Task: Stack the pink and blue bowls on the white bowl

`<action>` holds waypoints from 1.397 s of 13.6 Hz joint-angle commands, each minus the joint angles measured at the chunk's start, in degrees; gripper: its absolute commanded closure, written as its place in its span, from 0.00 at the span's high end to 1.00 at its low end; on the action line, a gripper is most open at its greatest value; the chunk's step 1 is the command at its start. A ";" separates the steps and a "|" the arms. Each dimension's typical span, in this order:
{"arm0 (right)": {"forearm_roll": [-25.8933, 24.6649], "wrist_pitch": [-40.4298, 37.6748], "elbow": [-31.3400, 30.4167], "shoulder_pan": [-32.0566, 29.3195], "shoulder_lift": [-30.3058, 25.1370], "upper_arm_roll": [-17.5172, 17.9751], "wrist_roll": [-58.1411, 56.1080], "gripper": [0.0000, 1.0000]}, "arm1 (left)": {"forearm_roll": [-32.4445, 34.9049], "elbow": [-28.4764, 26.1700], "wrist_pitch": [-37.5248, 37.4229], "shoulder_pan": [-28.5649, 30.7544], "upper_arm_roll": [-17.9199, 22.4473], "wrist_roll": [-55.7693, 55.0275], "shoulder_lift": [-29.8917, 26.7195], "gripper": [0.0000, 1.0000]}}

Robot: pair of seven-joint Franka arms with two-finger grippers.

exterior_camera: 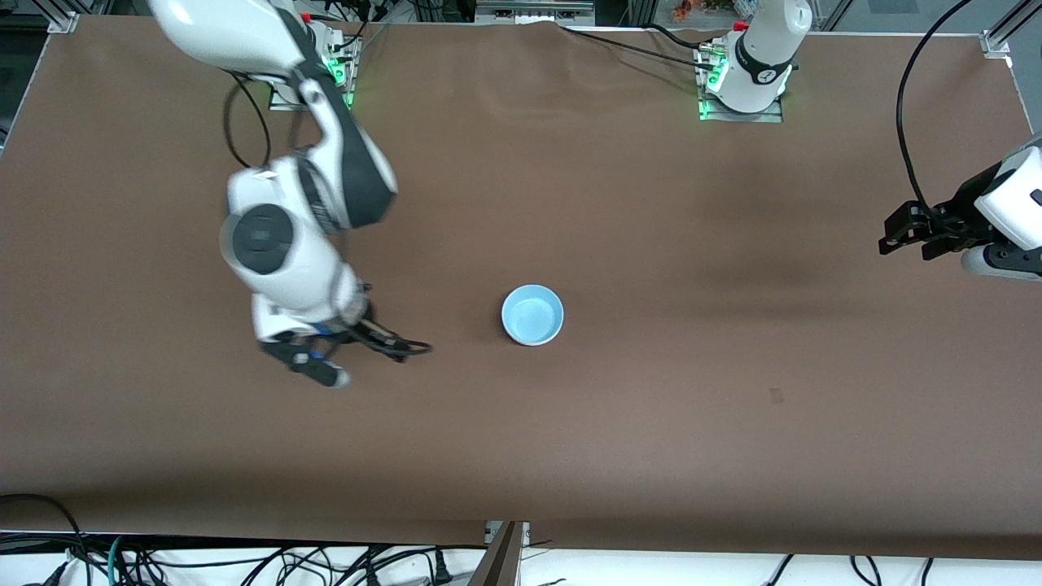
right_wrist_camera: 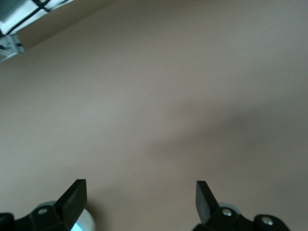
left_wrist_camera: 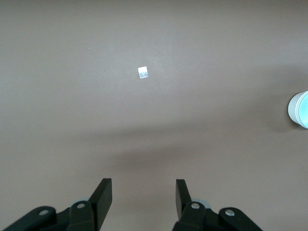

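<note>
Brown cloth-covered table point(exterior_camera: 651, 423), framed by aluminium rails at its corners, cables hanging along the edge nearest the front camera.

Item: light sky-blue round plastic bowl point(exterior_camera: 532, 314), upright, near the table's middle; bare cloth all round it and no other bowl visible beside it. It appears at the margin of the left wrist view point(left_wrist_camera: 299, 110).

Item: small pale square marker point(left_wrist_camera: 143, 72) flat on the cloth, seen between the blue bowl and the left arm's end of the table.

Item: right gripper point(exterior_camera: 346, 358), over the cloth toward the right arm's end from the blue bowl, well apart from it; fingers point(right_wrist_camera: 74, 198) spread wide, nothing between them.

Item: left gripper point(exterior_camera: 912, 236), hovering near the table edge at the left arm's end, well apart from the blue bowl; fingers point(left_wrist_camera: 102, 198) parted, holding nothing. Left arm waits.
</note>
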 commanded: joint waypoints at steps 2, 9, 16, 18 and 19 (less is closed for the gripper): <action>0.14 -13.42 -2.26 -5.52 -10.19 -2.12 -15.35 1.00 | -1.04 -1.23 0.71 -0.07 0.03 0.45 -0.80 0.61; -0.83 -20.47 -8.68 -5.79 -22.52 -10.93 -35.95 1.00 | -1.04 -1.23 0.71 -0.07 0.03 0.45 -0.54 0.62; -3.47 -21.01 -7.62 -5.79 -22.52 -11.10 -39.04 1.00 | -1.13 -1.23 0.71 -0.07 0.03 0.45 -0.45 0.73; -3.47 -21.45 -7.62 -5.79 -22.96 -11.71 -39.22 1.00 | -1.13 -1.05 0.62 -0.16 -0.06 0.37 -0.45 0.86; -3.55 -21.72 -7.62 -5.79 -23.39 -11.72 -39.22 1.00 | -1.13 -1.14 0.62 -0.16 0.03 0.37 -0.45 0.92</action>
